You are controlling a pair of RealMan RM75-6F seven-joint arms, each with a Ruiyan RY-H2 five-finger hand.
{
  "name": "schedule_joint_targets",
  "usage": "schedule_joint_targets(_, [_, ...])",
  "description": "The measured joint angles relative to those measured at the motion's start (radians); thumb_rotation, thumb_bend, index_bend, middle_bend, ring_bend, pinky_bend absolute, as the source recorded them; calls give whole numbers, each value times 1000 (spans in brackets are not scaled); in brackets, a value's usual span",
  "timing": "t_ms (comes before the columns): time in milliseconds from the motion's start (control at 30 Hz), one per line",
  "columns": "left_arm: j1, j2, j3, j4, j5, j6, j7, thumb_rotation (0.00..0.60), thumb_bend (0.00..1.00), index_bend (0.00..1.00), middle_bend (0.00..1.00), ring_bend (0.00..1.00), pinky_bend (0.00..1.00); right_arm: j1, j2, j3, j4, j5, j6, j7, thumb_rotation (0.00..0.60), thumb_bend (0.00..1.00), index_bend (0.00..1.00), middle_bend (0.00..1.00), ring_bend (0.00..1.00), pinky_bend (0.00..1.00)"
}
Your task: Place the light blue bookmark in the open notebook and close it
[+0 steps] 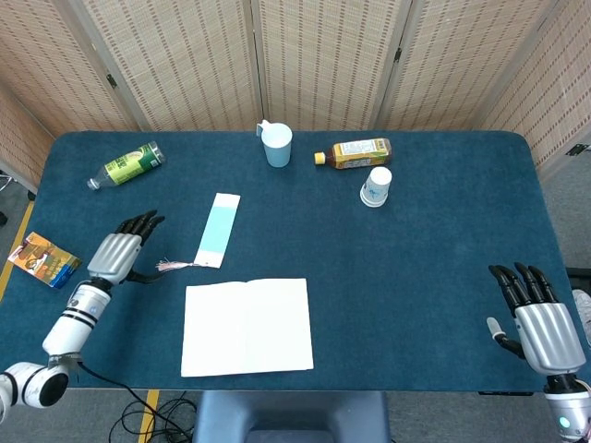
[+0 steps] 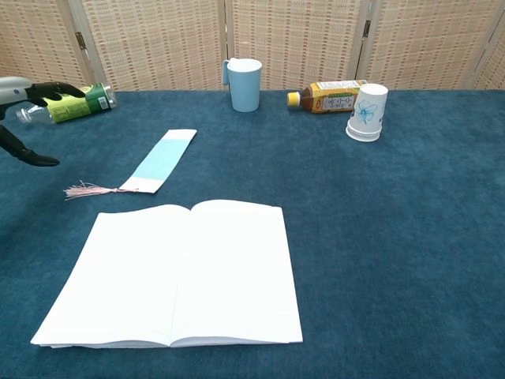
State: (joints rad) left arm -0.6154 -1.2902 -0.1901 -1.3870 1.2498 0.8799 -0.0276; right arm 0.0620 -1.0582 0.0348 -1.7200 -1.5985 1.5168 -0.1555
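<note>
The bookmark (image 1: 219, 228) lies flat at centre-left, above the open notebook (image 1: 247, 326). Step in hand: approach. The left hand (image 1: 118, 254), fingers spread and empty, hovers beside the tassel (image 1: 174, 267); next, pinch the bookmark. The right hand (image 1: 538, 318) hovers open, lower right.

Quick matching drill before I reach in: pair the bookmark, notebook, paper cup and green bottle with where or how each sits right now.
Things:
1. light blue bookmark
2. notebook
3. paper cup
4. green bottle

States:
A. upside down, near the yellow-labelled bottle
B. lying on its side, far left of the table
C. open flat at the near edge
D. flat on the cloth, tassel toward the left hand

Pairs: 1-D, 2-C, 3-A, 4-B
</note>
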Motion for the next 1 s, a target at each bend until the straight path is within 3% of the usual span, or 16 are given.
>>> schedule_joint_targets(67, [-22,-23,-6,26,-19,-27,5,576,362,92,34,22,114,1,2,2,1,1,0,2,600,287,79,146,62,101])
schedule_joint_targets(167, [-55,-54,-13,65,-45,-66,15,492,532,133,81,47,114,1,3,2,1,4,-1,4,600,287,79,146,62,101])
schedule_joint_targets(267, [-88,-84,-19,106,-73,-106,31,435,624,163,117,74,114,1,4,3,1,6,-2,6,600,288,79,147,62,101])
schedule_joint_targets(700, [-210,-215,-30,297,-267,-224,199,342,650,185,140,79,114,0,7,4,-5,10,0,2,600,290,79,152,62,101])
schedule_joint_targets(1000, [-287,-306,-28,424,-417,-276,322,340,650,194,141,79,113,5,6,7,-12,19,-9,-9,600,291,79,154,62,101])
